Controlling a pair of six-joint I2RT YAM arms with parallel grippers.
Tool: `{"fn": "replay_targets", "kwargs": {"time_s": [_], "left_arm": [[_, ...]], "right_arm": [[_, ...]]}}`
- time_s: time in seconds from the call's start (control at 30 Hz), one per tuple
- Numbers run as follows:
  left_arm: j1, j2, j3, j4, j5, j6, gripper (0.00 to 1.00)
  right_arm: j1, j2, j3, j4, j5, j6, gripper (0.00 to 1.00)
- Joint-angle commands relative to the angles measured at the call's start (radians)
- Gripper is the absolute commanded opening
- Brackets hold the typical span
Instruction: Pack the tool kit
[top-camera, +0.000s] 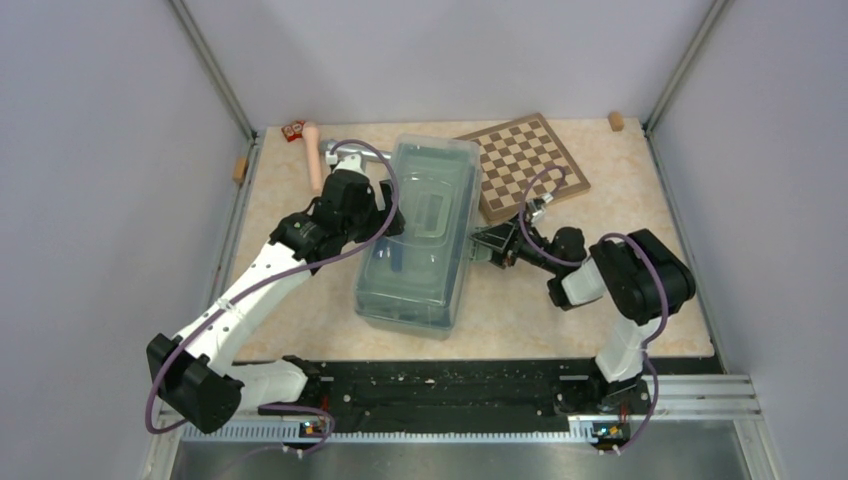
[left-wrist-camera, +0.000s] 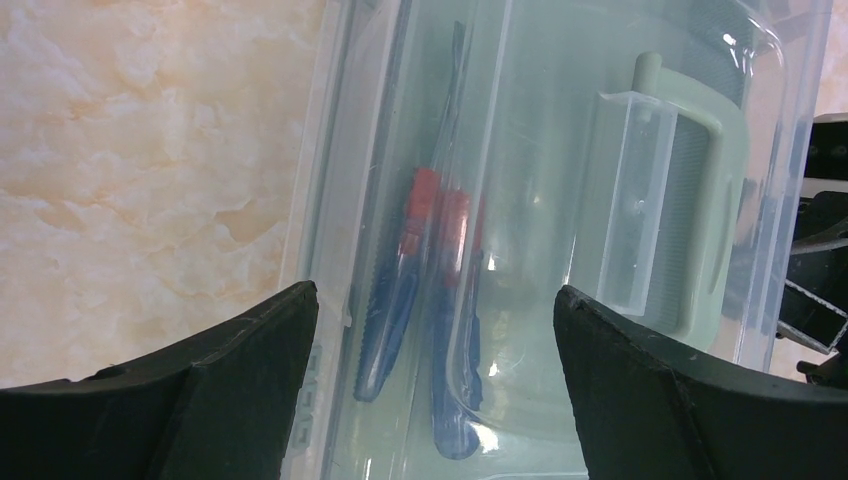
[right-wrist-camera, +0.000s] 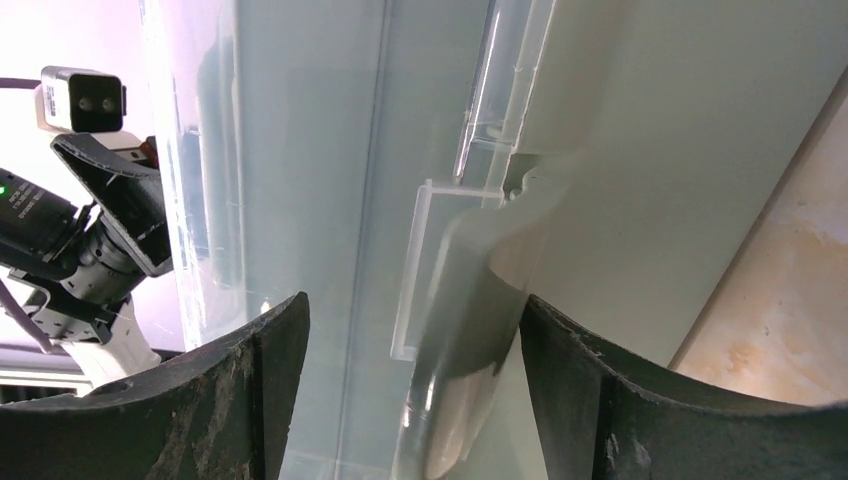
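The sage-green toolbox (top-camera: 420, 235) lies in the middle of the table with its translucent lid on and the lid handle (top-camera: 432, 210) on top. My left gripper (top-camera: 385, 218) hovers over the box's left side, open (left-wrist-camera: 435, 300). Through the lid below it, two blue and red screwdrivers (left-wrist-camera: 390, 320) show inside, with the lid handle (left-wrist-camera: 700, 200) to their right. My right gripper (top-camera: 482, 245) is at the box's right wall, open (right-wrist-camera: 415, 310). A side latch (right-wrist-camera: 470, 290) stands between its jaws, close against the right finger.
A brown-and-cream chessboard (top-camera: 522, 162) lies behind the box on the right. A pale pinkish stick, a silver tube-shaped thing (top-camera: 313, 155) and a small red case (top-camera: 293, 130) lie at the back left. Small wooden blocks sit at the back right corner (top-camera: 616, 121) and the left edge (top-camera: 240, 168).
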Motion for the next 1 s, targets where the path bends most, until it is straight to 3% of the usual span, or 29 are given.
{"fn": "replay_targets", "kwargs": {"time_s": [0.0,0.27,0.5,0.97], "left_arm": [[-0.006,0.003,0.012,0.032,-0.026,-0.004,0.92],[-0.009,0.004,0.006,0.028,-0.041,-0.005,0.92],[-0.014,0.005,0.008,0.031,-0.043,-0.008,0.92],[-0.022,0.006,0.005,0.033,-0.044,-0.015,0.91]], "right_arm": [[0.009,-0.105,0.002,0.266,-0.051,0.025,0.74],[0.010,-0.264,-0.004,-0.055,-0.020,-0.072,0.74],[0.018,-0.355,0.025,-0.297,0.012,-0.163,0.68],[0.050,-0.285,0.043,-0.272,0.047,-0.164,0.43]]}}
